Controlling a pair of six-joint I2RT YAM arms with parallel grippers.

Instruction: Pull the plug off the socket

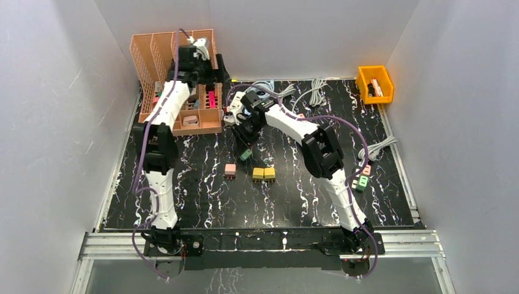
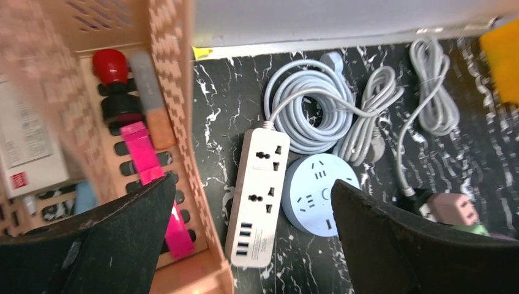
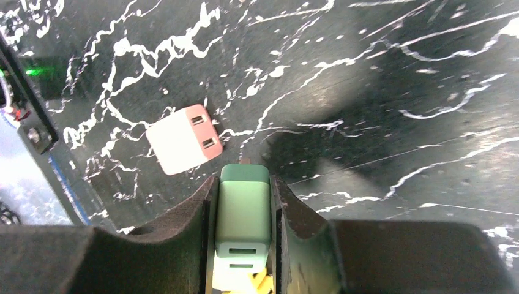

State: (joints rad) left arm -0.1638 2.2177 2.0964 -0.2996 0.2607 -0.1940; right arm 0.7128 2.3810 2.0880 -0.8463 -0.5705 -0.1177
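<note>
Green boxy plug pinched in right gripper; tabletop marbled.

In the top view I can see the jaws of the left end effector, open at the basket's right edge. In the left wrist view the near wall of the basket is blurred, and I cannot read the label on the white box inside it. A brown plug is half behind the finger on the right, and a green piece beside it is mostly covered. A yellow shape is blurred and cut by the right edge. In the right wrist view the bottom edge cuts the green plug, and I cannot identify the yellow thing under it. The contents of the yellow bin are too small to tell.
</note>
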